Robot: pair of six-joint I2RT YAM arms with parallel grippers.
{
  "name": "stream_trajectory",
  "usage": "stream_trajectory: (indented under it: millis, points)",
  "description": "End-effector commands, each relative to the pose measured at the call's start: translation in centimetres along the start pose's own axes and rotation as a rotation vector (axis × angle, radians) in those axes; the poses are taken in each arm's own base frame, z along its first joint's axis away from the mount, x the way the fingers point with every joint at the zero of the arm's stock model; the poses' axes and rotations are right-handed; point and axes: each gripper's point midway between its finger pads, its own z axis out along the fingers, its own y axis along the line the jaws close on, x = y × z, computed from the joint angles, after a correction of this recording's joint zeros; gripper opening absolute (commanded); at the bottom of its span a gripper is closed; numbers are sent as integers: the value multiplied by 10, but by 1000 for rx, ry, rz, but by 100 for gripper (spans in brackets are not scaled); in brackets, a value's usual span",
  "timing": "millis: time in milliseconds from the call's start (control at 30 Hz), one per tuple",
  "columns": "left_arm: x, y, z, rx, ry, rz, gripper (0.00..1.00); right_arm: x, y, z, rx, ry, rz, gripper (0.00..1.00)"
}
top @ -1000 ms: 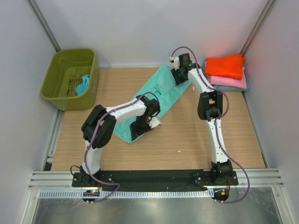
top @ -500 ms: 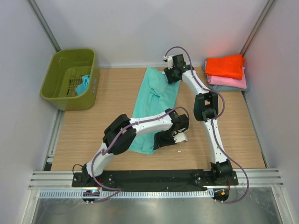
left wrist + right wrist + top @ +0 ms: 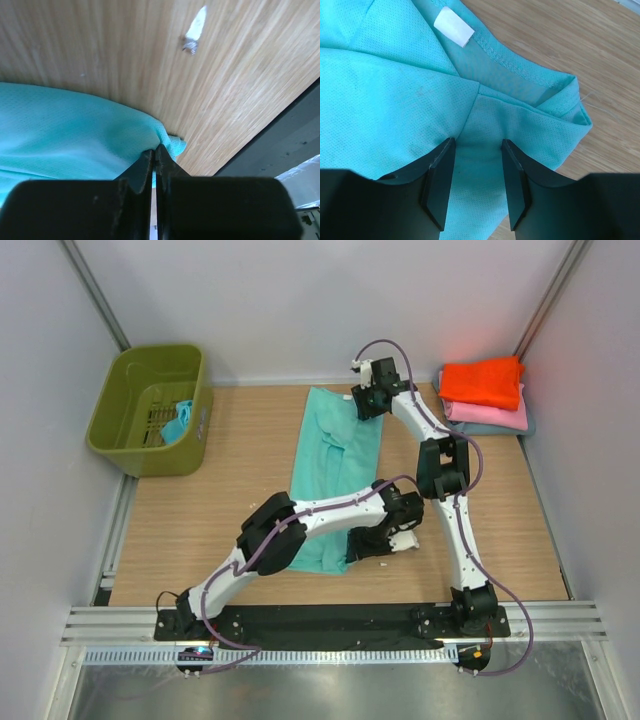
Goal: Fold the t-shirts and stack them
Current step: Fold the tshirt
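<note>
Bench (image 3: 230, 520) carries one teal t-shirt (image 3: 335, 455), spread lengthwise at centre with its collar at the far end. Olive basket (image 3: 110, 430) stands at the far left corner and holds a teal cloth (image 3: 177, 423). Folded orange t-shirt (image 3: 482, 382) lies on a folded pink t-shirt (image 3: 495, 416) at the far right corner. Left pincer (image 3: 154, 150) is clamped on the teal t-shirt's near right corner. Right pincer (image 3: 477, 145) has its jaws apart over the cloth beside the collar label (image 3: 453, 28).
</note>
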Motion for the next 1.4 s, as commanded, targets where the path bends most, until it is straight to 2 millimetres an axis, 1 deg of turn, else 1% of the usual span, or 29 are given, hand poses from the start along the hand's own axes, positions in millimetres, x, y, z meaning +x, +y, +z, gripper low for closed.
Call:
stream_trajectory:
  millis: [0,133,200,267,300,367,400,467,500,533,567,600,633,733,767,800,867,900,933,967,1000,1033,1067,1100,1133,1200,1267,1300,1367]
  points:
    - [-11,-10,-5,-21,-15,33,0,-30,4,-30,4,-55,9,49]
    - [-20,-5,-8,-81,-32,45,1,-56,-7,-58,61,-119,4,51]
    - [-31,-3,-15,-111,-64,53,2,-88,-15,-92,96,-206,-3,53]
    - [-36,3,-23,-149,-87,56,13,-95,-21,-113,131,-230,-7,55]
    - [-38,5,-25,-161,-94,54,16,-108,-24,-140,149,-271,-7,55]
    - [-41,6,-42,-184,-137,60,25,-117,-29,-167,182,-302,-2,57]
    - [-42,6,-50,-189,-154,70,28,-127,-27,-199,197,-342,-6,57]
    - [-44,3,-87,-207,-245,76,45,-132,-31,-236,253,-382,6,60]
    - [-44,2,-103,-220,-285,76,55,-120,-31,-241,266,-369,32,63]
    - [-40,0,-130,-243,-345,78,67,-131,-29,-286,287,-441,57,70]
    - [-37,2,-147,-264,-388,72,73,-126,-23,-298,261,-456,111,72]
    - [-32,2,-158,-271,-412,66,78,-103,-16,-294,236,-409,139,73]
    - [-21,5,-187,-280,-487,29,90,-103,-13,-326,231,-450,174,74]
    - [1,18,-212,-302,-553,-76,93,-59,17,-327,66,-323,354,74]
    - [16,29,-231,-336,-612,-173,94,-48,23,-334,38,-296,399,74]
    - [27,38,-236,-360,-629,-240,95,-18,42,-324,-49,-190,503,74]
    - [58,59,-228,-357,-635,-430,95,8,58,-329,-148,-142,622,73]
    - [68,66,-219,-351,-620,-488,94,49,85,-314,-249,-4,777,73]
    - [86,78,-200,-305,-577,-572,88,71,95,-311,-271,57,840,73]
    - [95,81,-193,-255,-576,-657,86,84,111,-315,-318,83,854,73]
    - [104,81,-193,-203,-595,-709,84,123,127,-307,-336,177,876,73]
    - [113,89,-191,-113,-630,-792,81,141,135,-307,-340,224,897,73]
    - [123,85,-171,-39,-599,-884,80,154,143,-310,-359,249,915,74]
    - [130,83,-172,4,-634,-947,81,186,153,-307,-364,329,951,74]
    - [137,95,-166,38,-674,-1038,82,198,160,-308,-375,367,981,74]
    - [142,77,-129,207,-635,-1198,83,234,173,-308,-377,454,1024,75]
    - [138,78,-117,275,-681,-1267,83,248,185,-307,-412,502,1065,75]
    - [141,66,-92,334,-625,-1336,82,262,190,-307,-413,540,1082,75]
    - [136,71,-76,371,-648,-1396,82,265,200,-306,-437,556,1079,75]
